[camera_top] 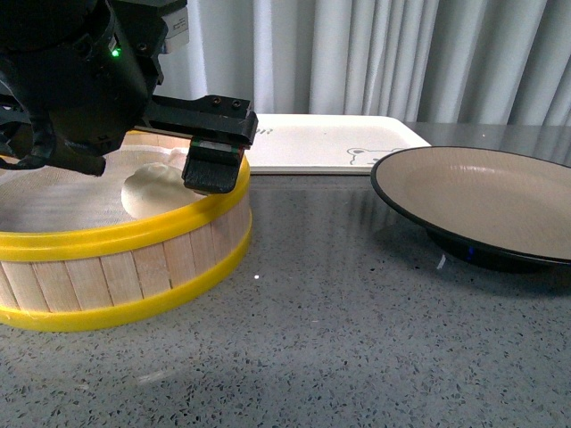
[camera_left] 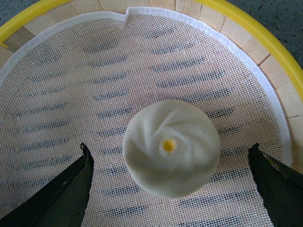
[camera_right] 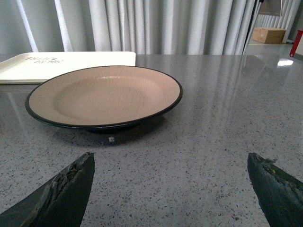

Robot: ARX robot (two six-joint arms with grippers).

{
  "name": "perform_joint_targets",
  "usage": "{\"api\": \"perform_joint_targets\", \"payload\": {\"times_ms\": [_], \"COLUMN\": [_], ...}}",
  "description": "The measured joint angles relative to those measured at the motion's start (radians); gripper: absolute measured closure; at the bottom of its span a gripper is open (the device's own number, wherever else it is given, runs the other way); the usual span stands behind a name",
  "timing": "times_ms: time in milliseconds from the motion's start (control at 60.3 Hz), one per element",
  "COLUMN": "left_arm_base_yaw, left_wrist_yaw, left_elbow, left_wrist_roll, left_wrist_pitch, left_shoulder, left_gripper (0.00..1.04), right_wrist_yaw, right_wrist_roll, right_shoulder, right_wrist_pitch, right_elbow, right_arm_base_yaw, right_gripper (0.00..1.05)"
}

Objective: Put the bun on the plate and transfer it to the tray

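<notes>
White and a bit speckled, the bun (camera_left: 171, 147) is a small round one. Swirled pleats run into its middle and there's a little yellow dot right at the centre of the twist. It sits on a white mesh liner (camera_left: 94, 71) inside the yellow-rimmed wooden steamer basket (camera_top: 125, 234), which stands toward the left edge of the grey speckled tabletop (camera_top: 339, 312).

The left gripper (camera_left: 169, 150) hangs over the basket with its dark fingers (camera_left: 61, 194) spread wide, one on each side of the bun. Neither touches it and bare mesh shows on both sides, so nothing's grabbed. In the front view the one finger you can see dips inside the basket rim, just beside the bun.

The right gripper (camera_right: 170, 158) is spread wide too, holding nothing, over bare tabletop. The plate (camera_right: 104, 94) sits a little beyond it, tan inside with a black rim, toward the right edge. The cream tray (camera_top: 321, 143) lies along the far edge behind both; can't tell if the basket touches it.
</notes>
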Motion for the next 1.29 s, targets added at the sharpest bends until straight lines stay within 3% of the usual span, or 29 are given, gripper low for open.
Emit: {"api": "perform_joint_targets", "payload": {"times_ms": [199,265,580,812,1061,1293], "left_arm_base_yaw": [0.000,0.000,0.000,0.000,-0.011,-0.133], "left_wrist_yaw": [0.001,0.006,0.016,0.017,0.006,0.057], "left_elbow": [-0.001,-0.001,-0.001,0.021,0.177,0.475], "left_wrist_roll": [-0.003,-0.010,-0.021,-0.017,0.009,0.040], "left_wrist_pitch": [-0.006,-0.009,-0.012,-0.025,-0.066,-0.067], "left_shoulder": [0.002,0.002,0.002,0.002,0.009,0.132], "left_gripper": [0.33,0.49,1.01,1.01,1.01,1.01], "right_wrist_yaw": [0.000,0.000,0.000,0.000,0.000,0.000], "right_wrist_roll": [0.000,0.000,0.000,0.000,0.000,0.000], "right_shoulder": [0.000,0.000,0.000,0.000,0.000,0.000], "right_wrist_pitch": [0.000,0.000,0.000,0.000,0.000,0.000], "right_elbow": [0.000,0.000,0.000,0.000,0.000,0.000], "right_arm_base_yaw": [0.000,0.000,0.000,0.000,0.000,0.000], "right_gripper": [0.09,0.09,0.09,0.09,0.09,0.09]}}
